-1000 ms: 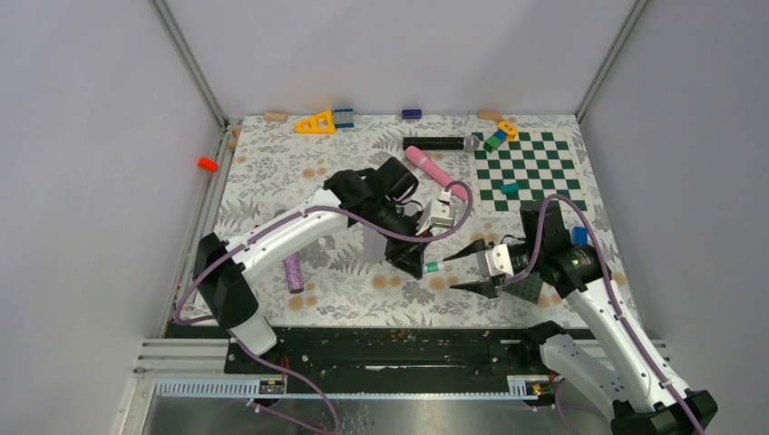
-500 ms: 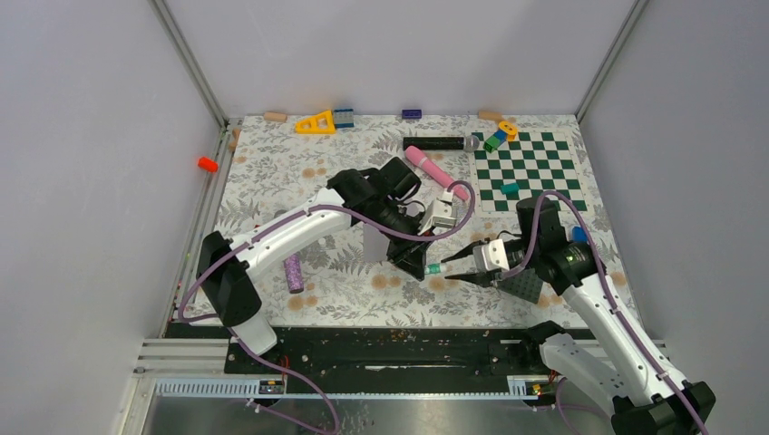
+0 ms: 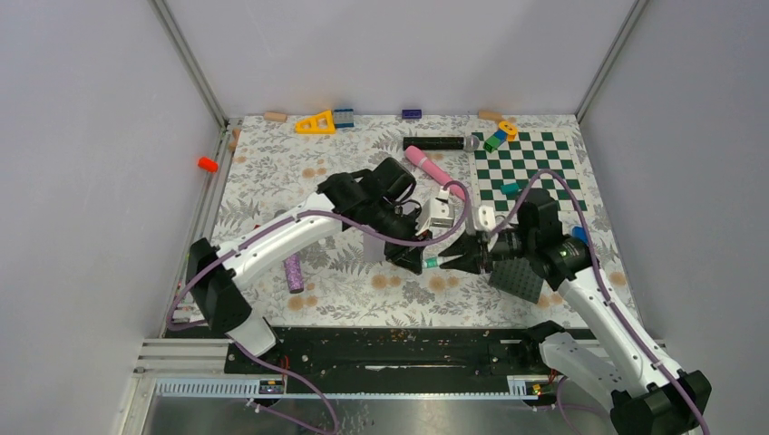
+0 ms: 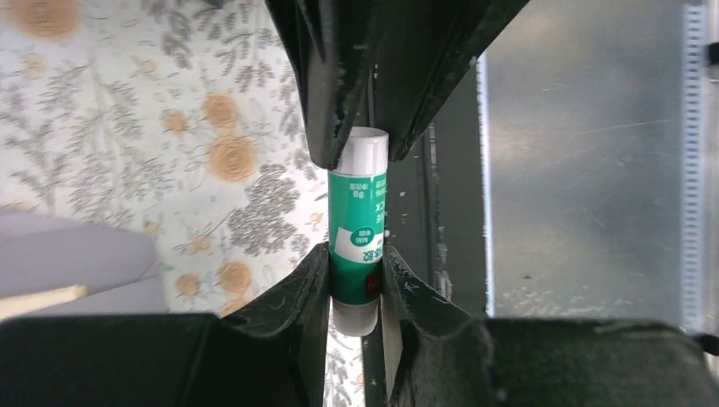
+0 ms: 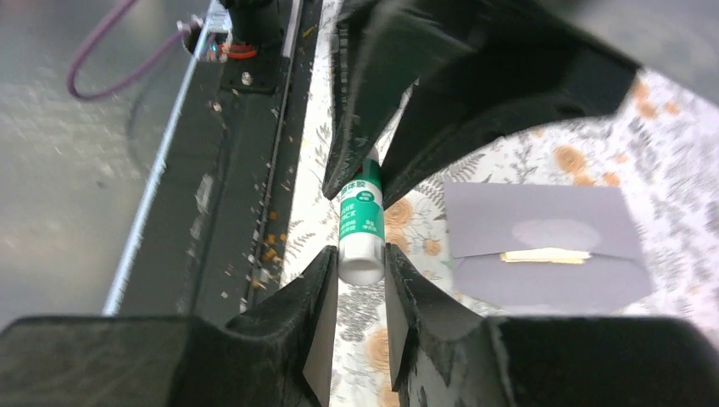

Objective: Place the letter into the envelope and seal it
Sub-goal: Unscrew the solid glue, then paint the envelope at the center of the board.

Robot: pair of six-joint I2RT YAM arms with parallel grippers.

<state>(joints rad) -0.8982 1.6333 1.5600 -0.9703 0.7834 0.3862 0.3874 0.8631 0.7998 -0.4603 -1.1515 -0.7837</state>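
MID-TABLE, A GLUE STICK HELD AT BOTH ENDS: black fingers (image 4: 297,292) of the left gripper (image 4: 356,267) are clamped on the lower body of a small green-and-white glue stick (image 4: 359,225); the right gripper (image 5: 360,267) pinches the white end opposite, its pads pressed to either side; neither hand is open, and the tube bridges the two above the floral table cover (image 3: 272,172), towards the front edge.

Just beyond the fingers the envelope (image 5: 534,208) lies flat on the cover, light grey, flap open; in the overhead view the left arm hides much of it; a thin tan strip of the letter (image 5: 543,255) shows at the mouth, the rest tucked out of sight inside.

Judged from this, the first half of the job looks done: the letter is in; sealing is not; the flap is unfolded and no glue can be seen on it. The two-handed hold reads as a preparation to pull off the cap; after that the flap would need glue, folding down and pressing shut.
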